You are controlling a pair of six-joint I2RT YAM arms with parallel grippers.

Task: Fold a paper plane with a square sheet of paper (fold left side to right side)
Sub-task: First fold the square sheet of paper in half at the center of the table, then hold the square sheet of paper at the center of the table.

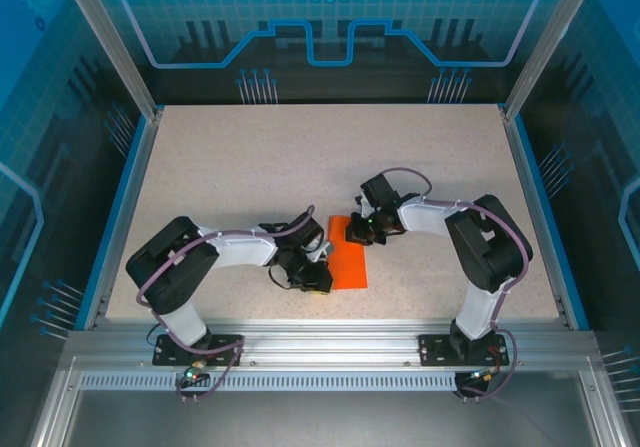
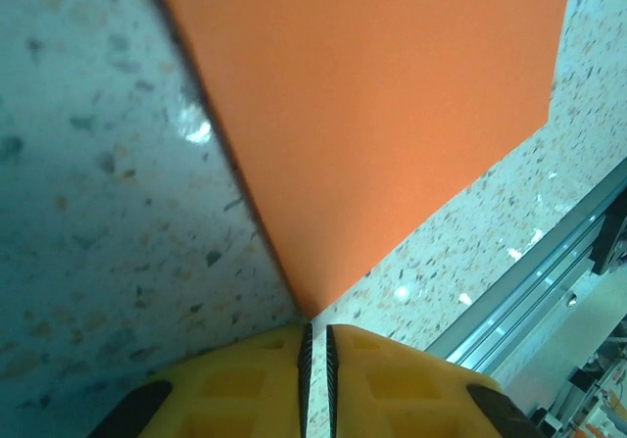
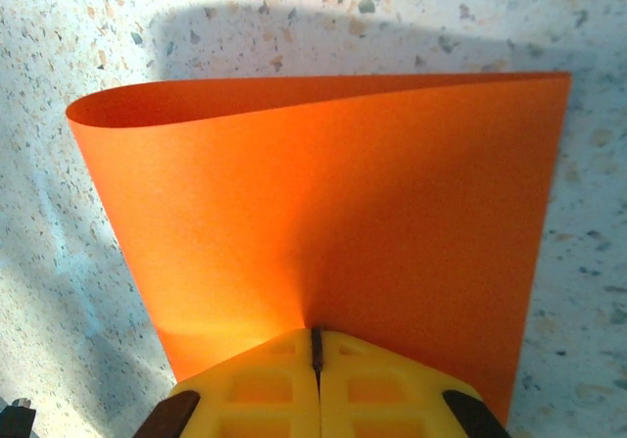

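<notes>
The square sheet of paper (image 1: 350, 261) is bright orange and lies doubled over near the table's front middle. In the right wrist view the paper (image 3: 343, 203) has a rounded, uncreased bend at its left, and its upper layer puckers into my right gripper (image 3: 315, 332), which is shut and presses on top of the paper, in from its edges. In the top view the right gripper (image 1: 365, 231) sits at the paper's far end. My left gripper (image 1: 318, 275) is at the near left corner. In the left wrist view the left gripper (image 2: 315, 328) is slightly open, and the paper (image 2: 372, 115) ends in a corner right at its tips.
The speckled table (image 1: 300, 157) has blue side walls and glass panels around it. An aluminium rail (image 2: 549, 281) runs along the front edge, close to the left gripper. Both arm bases stand on that rail.
</notes>
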